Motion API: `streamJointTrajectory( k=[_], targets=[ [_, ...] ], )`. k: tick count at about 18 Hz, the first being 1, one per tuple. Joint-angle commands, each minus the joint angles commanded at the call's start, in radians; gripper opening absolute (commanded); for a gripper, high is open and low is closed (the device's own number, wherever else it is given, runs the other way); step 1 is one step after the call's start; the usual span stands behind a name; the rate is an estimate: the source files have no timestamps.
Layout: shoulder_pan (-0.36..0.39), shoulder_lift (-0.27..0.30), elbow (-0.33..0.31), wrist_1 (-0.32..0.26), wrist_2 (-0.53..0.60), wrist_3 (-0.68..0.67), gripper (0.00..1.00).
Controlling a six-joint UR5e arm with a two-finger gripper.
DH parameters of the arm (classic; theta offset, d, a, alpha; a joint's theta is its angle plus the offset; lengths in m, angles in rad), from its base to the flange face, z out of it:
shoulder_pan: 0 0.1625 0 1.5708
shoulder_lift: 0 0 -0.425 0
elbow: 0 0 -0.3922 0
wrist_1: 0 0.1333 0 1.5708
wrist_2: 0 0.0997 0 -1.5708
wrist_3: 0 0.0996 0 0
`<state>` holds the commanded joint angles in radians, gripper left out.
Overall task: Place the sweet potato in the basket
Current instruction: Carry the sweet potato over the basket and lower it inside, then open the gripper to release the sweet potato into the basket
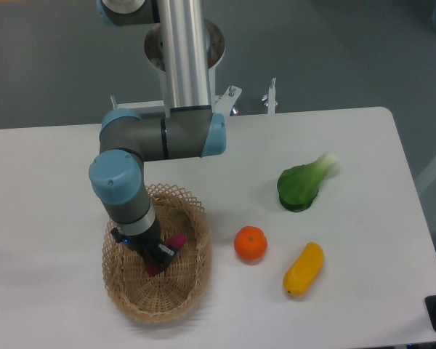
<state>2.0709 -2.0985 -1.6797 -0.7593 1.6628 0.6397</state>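
Note:
The oval tan wicker basket (192,280) sits at the front left of the white table. My gripper (162,258) reaches down inside the basket. The reddish-purple sweet potato (176,242) shows at the gripper, one end sticking out to the upper right and the other below it near the basket floor. The fingers are mostly hidden by the wrist and the potato, so I cannot tell if they still grip it or if it rests on the basket bottom.
A round orange (251,243) lies right of the basket. A yellow oblong vegetable (304,269) lies further right near the front edge. A green bok choy (304,183) lies at the right. The arm's base post (183,51) stands at the back.

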Motion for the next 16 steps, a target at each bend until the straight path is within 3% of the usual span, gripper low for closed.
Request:
streamJointTrajectory(
  k=[7,8,12,16],
  targets=[
    [-0.002,-0.005,-0.002,0.0,0.0,-0.002,0.45],
    [-0.002,-0.003,0.0,0.0,0.0,0.0,0.5],
    [-0.002,0.001,0.009,0.002,0.0,-0.002,0.88],
    [0.0,0.008,0.05,-0.002,0.0,0.0,0.99]
  ],
)
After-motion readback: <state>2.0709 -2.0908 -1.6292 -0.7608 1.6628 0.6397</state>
